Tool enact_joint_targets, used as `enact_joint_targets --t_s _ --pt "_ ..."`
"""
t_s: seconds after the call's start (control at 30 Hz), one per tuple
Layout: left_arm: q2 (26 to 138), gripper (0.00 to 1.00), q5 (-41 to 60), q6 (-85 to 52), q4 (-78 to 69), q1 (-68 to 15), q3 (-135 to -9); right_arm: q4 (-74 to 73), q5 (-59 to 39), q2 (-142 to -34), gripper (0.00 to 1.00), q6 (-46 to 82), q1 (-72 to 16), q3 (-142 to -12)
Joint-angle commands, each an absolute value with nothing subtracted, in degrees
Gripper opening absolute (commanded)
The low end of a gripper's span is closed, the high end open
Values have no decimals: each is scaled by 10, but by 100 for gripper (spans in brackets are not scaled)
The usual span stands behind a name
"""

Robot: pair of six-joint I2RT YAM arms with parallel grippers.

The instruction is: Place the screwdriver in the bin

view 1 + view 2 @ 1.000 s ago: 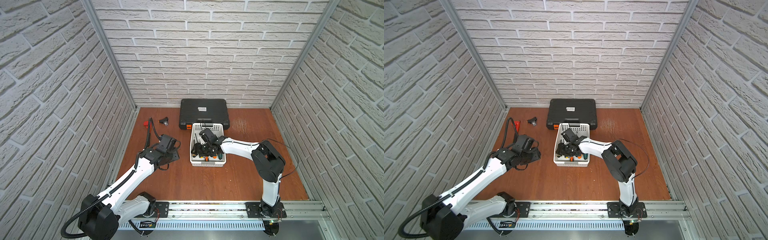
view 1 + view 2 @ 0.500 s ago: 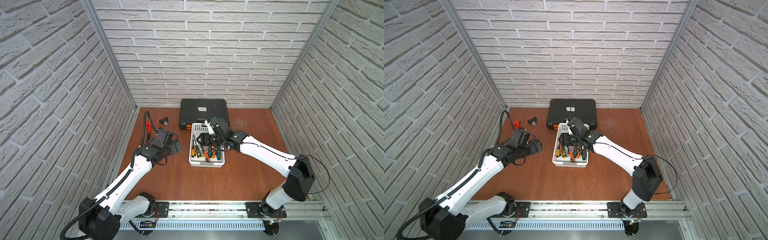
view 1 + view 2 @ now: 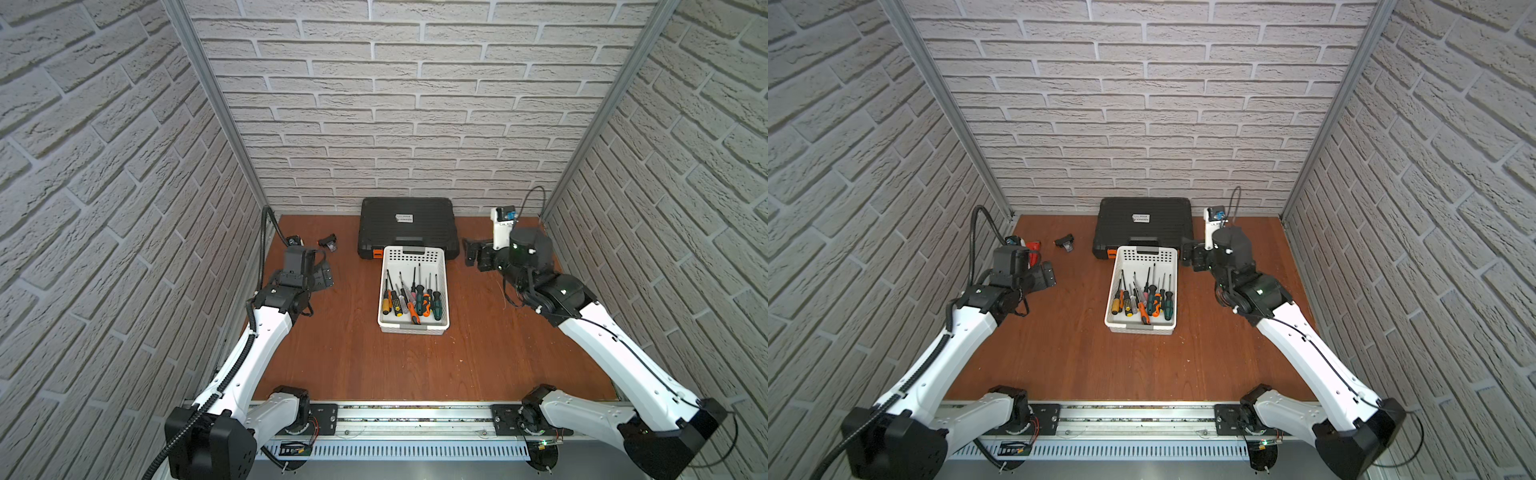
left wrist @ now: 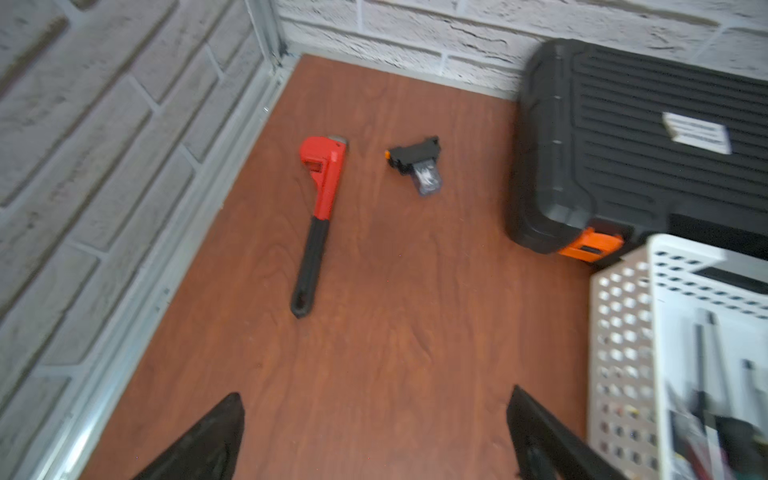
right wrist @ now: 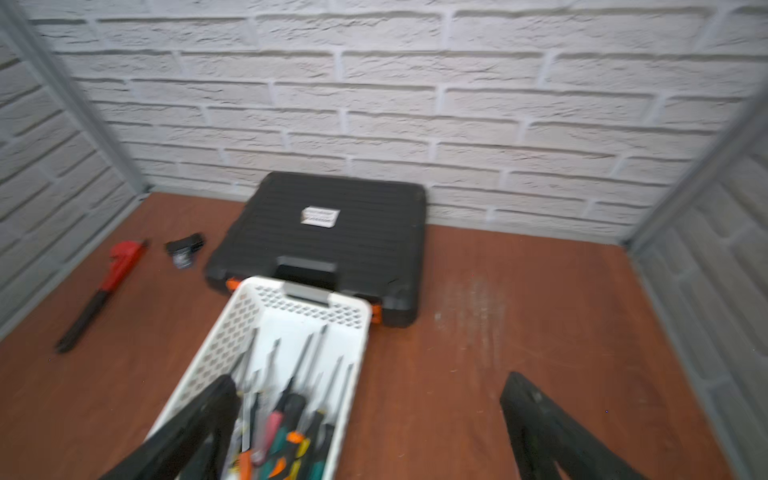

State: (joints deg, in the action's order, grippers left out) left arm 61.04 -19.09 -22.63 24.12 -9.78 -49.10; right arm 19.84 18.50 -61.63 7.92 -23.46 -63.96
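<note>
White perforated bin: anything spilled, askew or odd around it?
Nothing stands out. The white perforated plastic bin sits upright beside the black ribbed tool case; the colourful-handled screwdrivers all lie inside, none over the rim.

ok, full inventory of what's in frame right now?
bin: 1, white, mid-table
screwdrivers: about eight, handles orange, green, yellow and black, lying in the bin
case: 1, black with orange latches, at the back wall behind the bin
wrench: 1, red with black handle, back left on the table
small part: 1, black with a clear piece, between wrench and case
table: 1, brown wood
left gripper: 1, black, open, empty, left of bin
right gripper: 1, black, open, empty, right of bin
</note>
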Motion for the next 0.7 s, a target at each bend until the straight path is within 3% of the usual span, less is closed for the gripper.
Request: enact_joint_targets --t_s 0.0,0.17,0.53,0.67 --pt "589 98 -248 -95 45 -77 -400 65 224 -612 99 -3 -185 -522" --pt "637 98 -232 -66 -19 -48 -359 -92 160 -607 100 10 -119 -376" --pt "770 98 -193 -35 -383 13 -227 -326 139 -708 100 2 -66 -236" --pt "788 98 -145 -32 -393 17 -227 -416 122 -762 100 6 -58 -202"
